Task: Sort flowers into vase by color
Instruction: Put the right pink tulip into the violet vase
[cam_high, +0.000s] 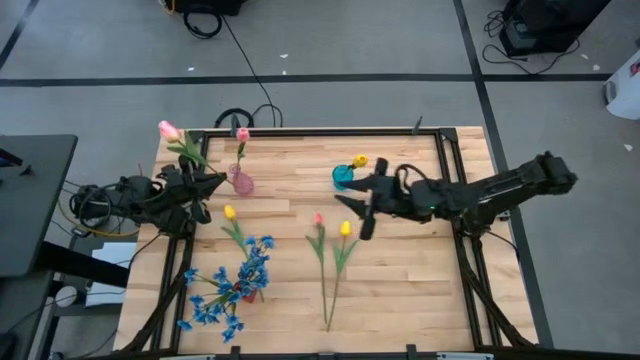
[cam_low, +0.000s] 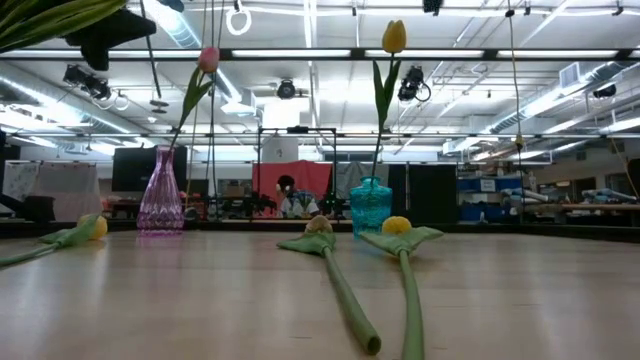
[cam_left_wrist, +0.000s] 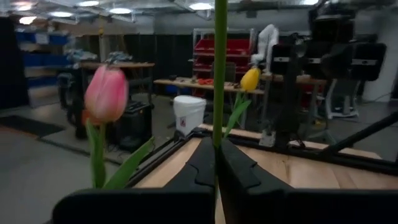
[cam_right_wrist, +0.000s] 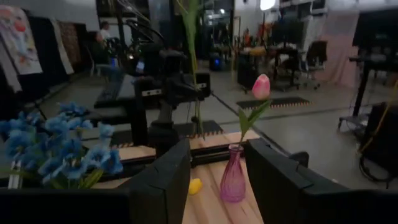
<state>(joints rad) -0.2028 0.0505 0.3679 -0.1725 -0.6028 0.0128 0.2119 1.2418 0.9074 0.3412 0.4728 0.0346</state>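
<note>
Two cut tulips (cam_low: 345, 290) lie nearest, at the table's middle, with a yellow tulip (cam_high: 230, 213) and blue sprays (cam_high: 235, 285) toward the left edge. My left claw (cam_high: 205, 185), by the left edge, is clamped on a pink tulip (cam_high: 168, 130) beside the pink vase (cam_high: 241, 181), which holds one pink bloom. My right claw (cam_high: 355, 205) hangs spread and empty by the blue vase (cam_high: 343, 177), near the far edge, with its yellow tulip.

Held tulip stem (cam_left_wrist: 219, 68) — bloom cut off above.
</note>
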